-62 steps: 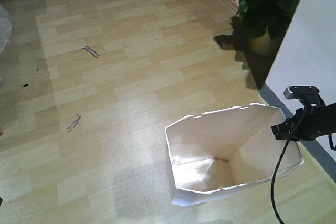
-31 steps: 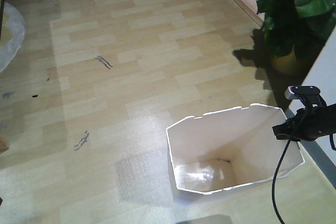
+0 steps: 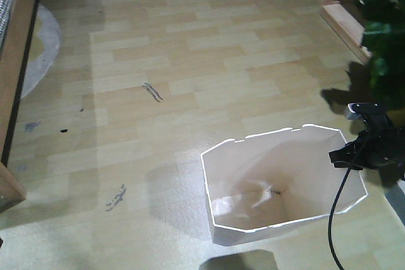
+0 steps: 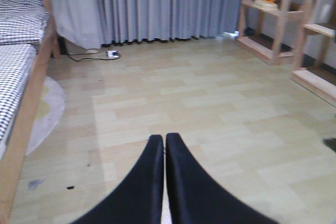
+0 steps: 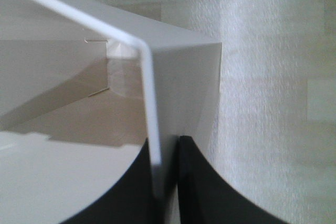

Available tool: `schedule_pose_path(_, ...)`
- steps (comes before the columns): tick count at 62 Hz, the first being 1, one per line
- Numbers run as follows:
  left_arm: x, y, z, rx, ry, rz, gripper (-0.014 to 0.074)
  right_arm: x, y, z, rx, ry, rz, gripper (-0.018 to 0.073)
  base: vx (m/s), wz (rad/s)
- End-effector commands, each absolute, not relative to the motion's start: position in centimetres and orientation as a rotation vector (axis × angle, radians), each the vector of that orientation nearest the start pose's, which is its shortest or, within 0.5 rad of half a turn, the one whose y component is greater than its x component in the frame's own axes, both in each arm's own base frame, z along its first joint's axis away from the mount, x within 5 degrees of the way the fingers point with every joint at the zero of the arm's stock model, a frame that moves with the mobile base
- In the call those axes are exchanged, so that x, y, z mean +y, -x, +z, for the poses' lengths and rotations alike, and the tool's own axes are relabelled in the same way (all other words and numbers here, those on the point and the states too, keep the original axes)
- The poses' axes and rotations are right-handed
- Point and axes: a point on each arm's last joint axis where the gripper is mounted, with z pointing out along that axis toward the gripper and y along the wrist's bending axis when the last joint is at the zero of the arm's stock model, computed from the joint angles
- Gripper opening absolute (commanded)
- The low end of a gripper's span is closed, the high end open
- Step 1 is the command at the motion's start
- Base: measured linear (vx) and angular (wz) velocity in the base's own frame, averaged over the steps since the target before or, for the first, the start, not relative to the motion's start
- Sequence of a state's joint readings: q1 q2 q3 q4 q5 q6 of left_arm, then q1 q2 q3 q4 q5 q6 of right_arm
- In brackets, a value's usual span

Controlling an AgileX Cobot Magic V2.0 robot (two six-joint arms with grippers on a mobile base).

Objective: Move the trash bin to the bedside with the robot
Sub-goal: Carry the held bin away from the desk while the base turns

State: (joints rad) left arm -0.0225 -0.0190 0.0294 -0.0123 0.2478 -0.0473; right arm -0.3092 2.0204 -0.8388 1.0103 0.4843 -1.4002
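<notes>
Right arm [image 3: 378, 147] jaws pinch white thin-walled plastic trash bin [image 3: 253, 175] at its rim; left arm [image 4: 152, 192] jaws closed, empty. We'd drag it slowly toward light wooden bed frame [image 3: 19, 55].

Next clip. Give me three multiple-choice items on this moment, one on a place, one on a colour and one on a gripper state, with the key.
1. In the front view, where is the light wooden bed frame?
A. along the left edge
B. along the right edge
C. at the bottom centre

2. What colour is the thin-walled, angular plastic trash bin?
A. black
B. white
C. blue

3. What are the right gripper fingers doing?
A. spread open over bare floor
B. gripping the bed frame
C. shut on the trash bin's wall

Key:
1 A, the frame runs down the left edge.
2 B, its walls and rim are white.
3 C, the right wrist view shows a finger on either side of the wall.
</notes>
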Motion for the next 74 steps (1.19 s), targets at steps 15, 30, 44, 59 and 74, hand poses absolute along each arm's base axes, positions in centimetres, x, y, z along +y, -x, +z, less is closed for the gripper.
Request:
schedule_pose_path(15, -0.18, -5.6, 17.92, 1.688, 0.035, -0.078, -0.0006, -5.17, -31.24, 9.4, 2.667, 0.169, 0.589, -0.0006, 0.43, 0.31)
schedule_pose_path(30, -0.18, -5.6, 17.92, 1.688, 0.035, -0.078, -0.0006, -5.17, -31.24, 9.4, 2.667, 0.169, 0.589, -0.0006, 0.43, 0.2)
schedule_pose_path(44, -0.18, -5.6, 17.92, 1.688, 0.035, -0.078, -0.0006, -5.17, -31.24, 9.4, 2.667, 0.169, 0.589, -0.0006, 0.45, 0.06)
schedule_pose_path(59, -0.18, -5.6, 17.92, 1.688, 0.035, -0.078, -0.0006, -5.17, -31.24, 9.4, 2.667, 0.169, 0.589, -0.0006, 0.46, 0.03)
schedule_pose_path(74, -0.18, -5.6, 17.92, 1.688, 0.035, -0.078, -0.0006, -5.17, -31.24, 9.4, 2.667, 0.169, 0.589, -0.0006, 0.45, 0.09)
